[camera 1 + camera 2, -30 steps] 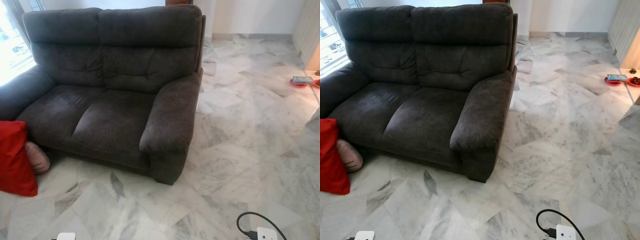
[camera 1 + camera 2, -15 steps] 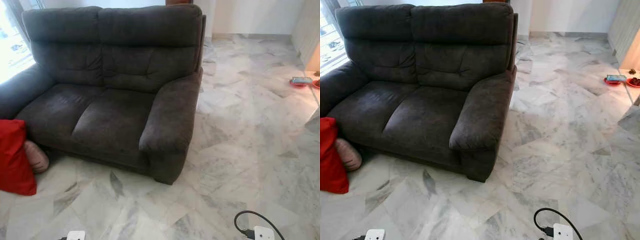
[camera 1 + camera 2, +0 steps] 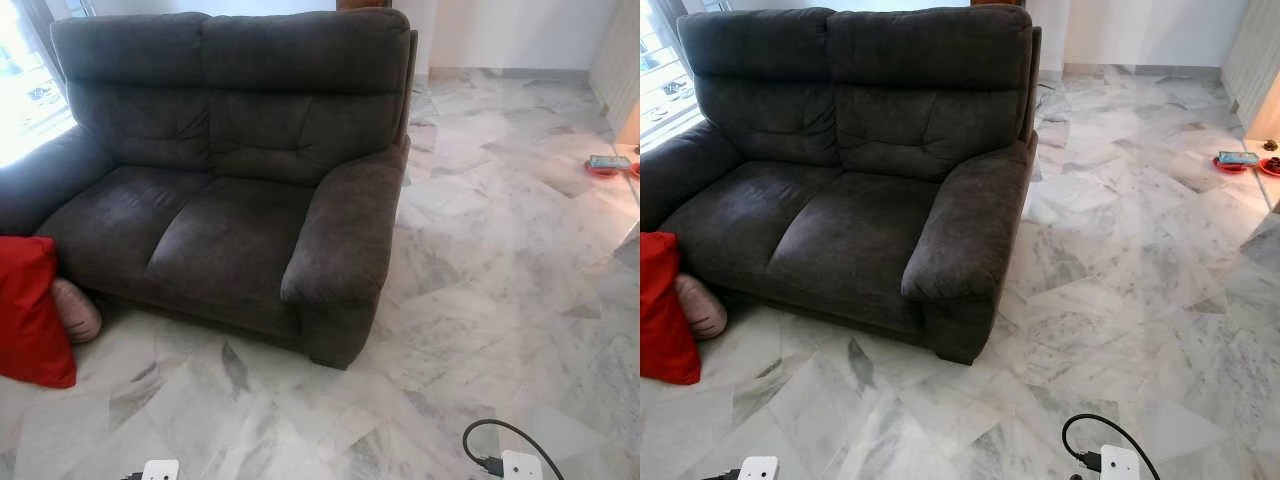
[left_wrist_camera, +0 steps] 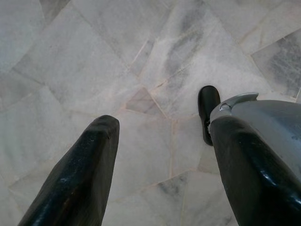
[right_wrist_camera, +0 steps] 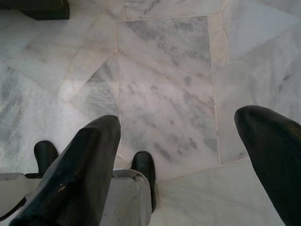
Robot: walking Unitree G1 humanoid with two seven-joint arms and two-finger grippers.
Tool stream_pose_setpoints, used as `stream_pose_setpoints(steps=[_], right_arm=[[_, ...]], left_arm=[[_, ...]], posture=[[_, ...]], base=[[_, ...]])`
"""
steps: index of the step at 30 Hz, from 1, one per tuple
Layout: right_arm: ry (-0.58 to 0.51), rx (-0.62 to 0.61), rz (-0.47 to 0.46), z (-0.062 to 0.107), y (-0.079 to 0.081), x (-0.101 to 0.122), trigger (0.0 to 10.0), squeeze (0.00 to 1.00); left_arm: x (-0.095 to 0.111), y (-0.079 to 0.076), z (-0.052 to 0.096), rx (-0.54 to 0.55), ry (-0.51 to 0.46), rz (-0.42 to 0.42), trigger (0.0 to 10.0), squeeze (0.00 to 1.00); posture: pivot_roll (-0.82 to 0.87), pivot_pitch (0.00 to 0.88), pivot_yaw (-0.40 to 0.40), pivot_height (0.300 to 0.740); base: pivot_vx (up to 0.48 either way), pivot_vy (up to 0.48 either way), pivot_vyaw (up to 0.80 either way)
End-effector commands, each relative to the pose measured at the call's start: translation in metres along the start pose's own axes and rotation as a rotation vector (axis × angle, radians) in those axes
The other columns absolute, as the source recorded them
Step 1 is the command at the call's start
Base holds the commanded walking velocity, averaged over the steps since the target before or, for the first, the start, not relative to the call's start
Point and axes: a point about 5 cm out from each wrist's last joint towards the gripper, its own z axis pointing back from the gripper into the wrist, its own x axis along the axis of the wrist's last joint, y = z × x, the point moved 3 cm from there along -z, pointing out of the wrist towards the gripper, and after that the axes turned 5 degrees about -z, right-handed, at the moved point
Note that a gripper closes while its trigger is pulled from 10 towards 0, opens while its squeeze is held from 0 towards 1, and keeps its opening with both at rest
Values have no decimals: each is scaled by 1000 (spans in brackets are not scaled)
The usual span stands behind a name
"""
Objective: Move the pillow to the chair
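A red pillow (image 3: 30, 310) stands on the marble floor at the far left, leaning by the front of a dark grey two-seat sofa (image 3: 230, 220). Tucked between the red pillow and the sofa base is a smaller pinkish cushion (image 3: 78, 310). Both sofa seats are bare. My left gripper (image 4: 162, 127) hangs open over bare floor tiles, with nothing between its fingers. My right gripper (image 5: 178, 120) also hangs open above the floor, holding nothing. Both are well short of the pillow.
Marble floor (image 3: 480, 260) stretches to the right of the sofa. Red dishes (image 3: 605, 163) lie on the floor at far right. A white box with a black cable (image 3: 500, 455) shows at the bottom right, another white box (image 3: 160, 470) at bottom left.
The view has shifted slightly, so the sofa sits a little further right in the picture. The pillow and cushion lie where they were.
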Motion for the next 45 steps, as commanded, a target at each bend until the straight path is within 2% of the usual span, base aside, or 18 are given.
stream_pose_setpoints(steps=[1, 24, 45], right_arm=[[9, 12, -12, 0, 6, -1, 10000, 0], [11, 28, -13, -1, 8, -1, 10000, 0], [12, 56, -4, -2, 15, 2, 10000, 0]], left_arm=[[-2, 3, 0, 7, 13, -9, 10000, 0], [-5, 3, 1, -3, 21, -24, 10000, 0], [-6, 4, 1, 3, 23, -3, 10000, 0]], posture=[[-64, 0, 91, 740], [-58, 0, 85, 740], [-45, 0, 74, 740]], base=[[0, 0, 0], [0, 248, 0], [0, 296, 0]])
